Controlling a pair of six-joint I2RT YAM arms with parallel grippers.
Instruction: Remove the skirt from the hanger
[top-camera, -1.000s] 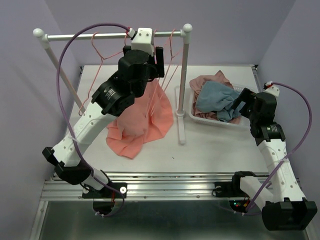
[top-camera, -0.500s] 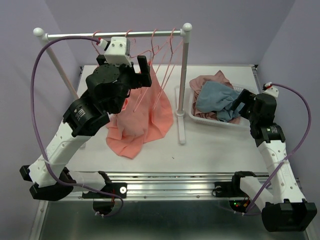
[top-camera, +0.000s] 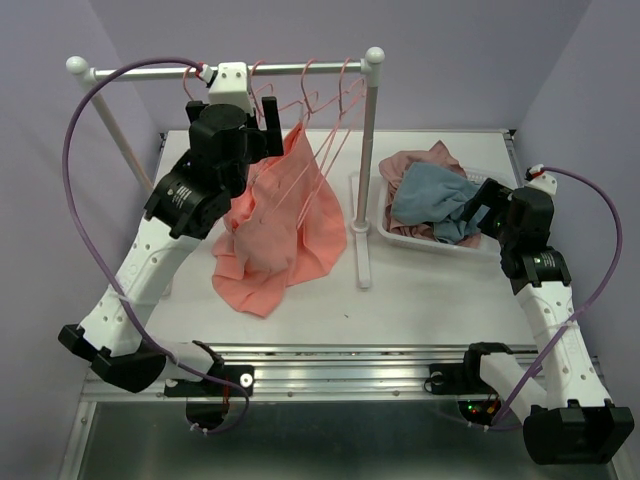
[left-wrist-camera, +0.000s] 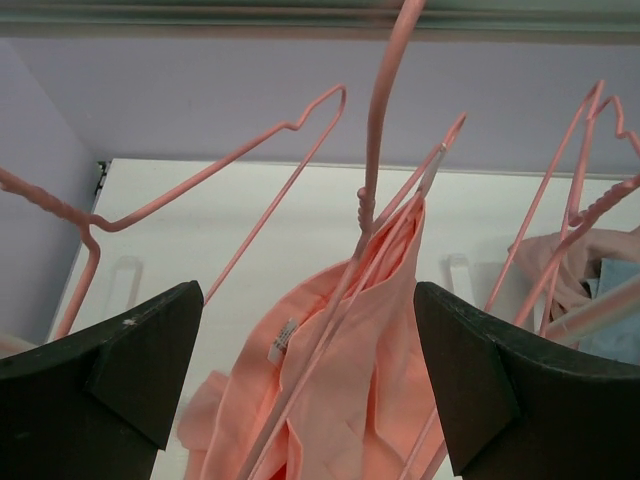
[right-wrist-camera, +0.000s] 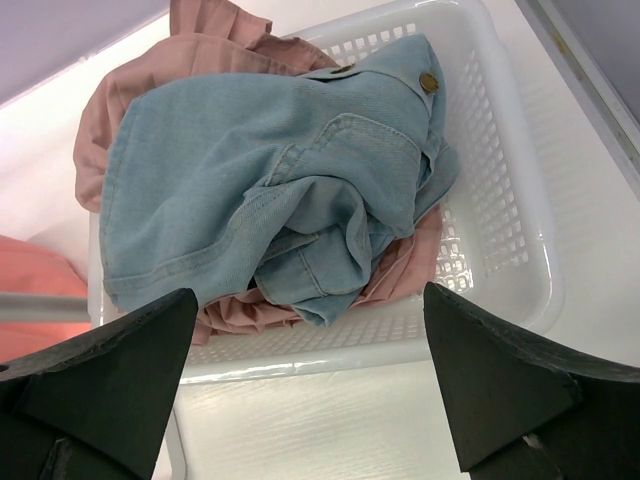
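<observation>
Plain lilac walls (top-camera: 480, 50) close the scene at the back and run down both sides of the frame. A flat white tabletop (top-camera: 430, 290) fills the middle. Along its lower edge lies a strip of ribbed silver aluminium rail (top-camera: 340, 368), with a dull grey floor (top-camera: 350, 450) at the very bottom. Across the upper left a small clothes rack stands on the table: a silver metal bar (top-camera: 285, 68) with white ball ends, and a white upright post (top-camera: 367, 190) at its right. The light is even and soft, and the shadows are faint.
</observation>
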